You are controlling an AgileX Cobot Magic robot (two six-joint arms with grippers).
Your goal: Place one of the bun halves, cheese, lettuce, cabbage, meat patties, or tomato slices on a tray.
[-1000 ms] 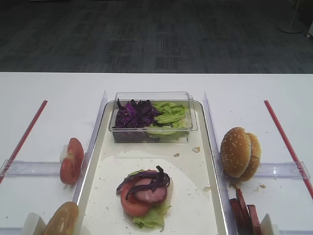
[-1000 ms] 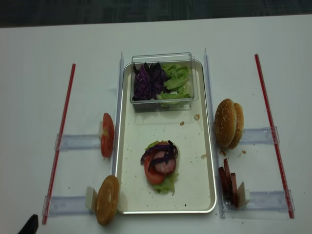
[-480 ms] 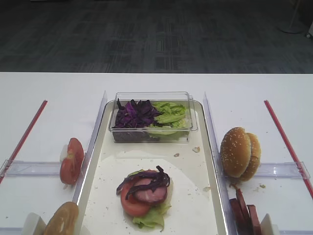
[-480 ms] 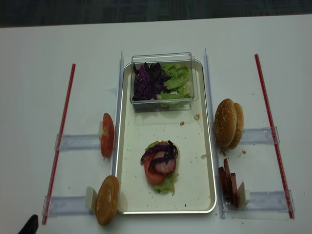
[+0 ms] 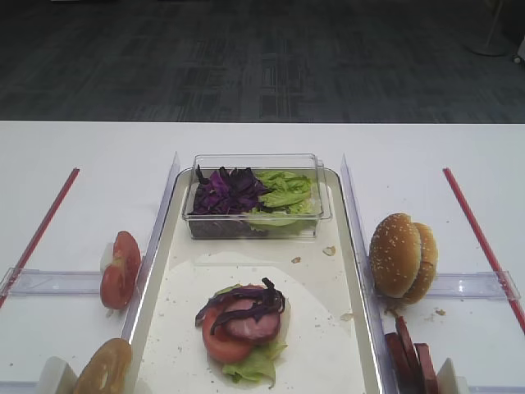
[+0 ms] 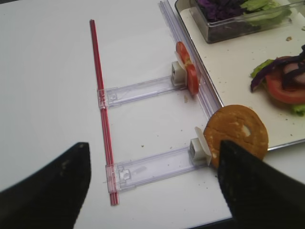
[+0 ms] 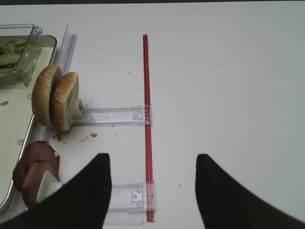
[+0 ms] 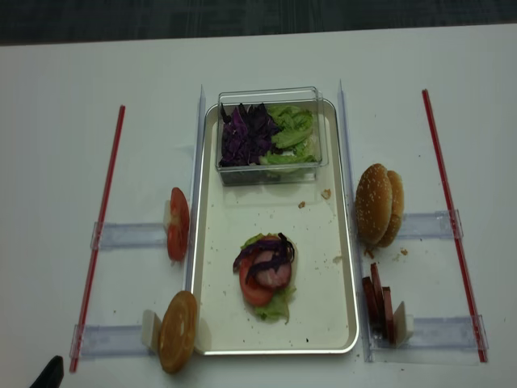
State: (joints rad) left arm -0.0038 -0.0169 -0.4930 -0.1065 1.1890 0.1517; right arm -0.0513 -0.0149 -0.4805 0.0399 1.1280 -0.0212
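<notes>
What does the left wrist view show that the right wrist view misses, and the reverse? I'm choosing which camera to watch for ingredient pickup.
Only the left wrist view shows the upright red tomato slices, the single golden-brown bun half leaning on its clear holder, and the stacked filling of lettuce, tomato, meat and purple cabbage on the tray.

Only the right wrist view shows the pair of sesame-seeded bun halves and the pinkish-brown meat patties.

Both show the silver-rimmed tray, the clear plastic box of greens, a red strip, and open gripper fingers.
</notes>
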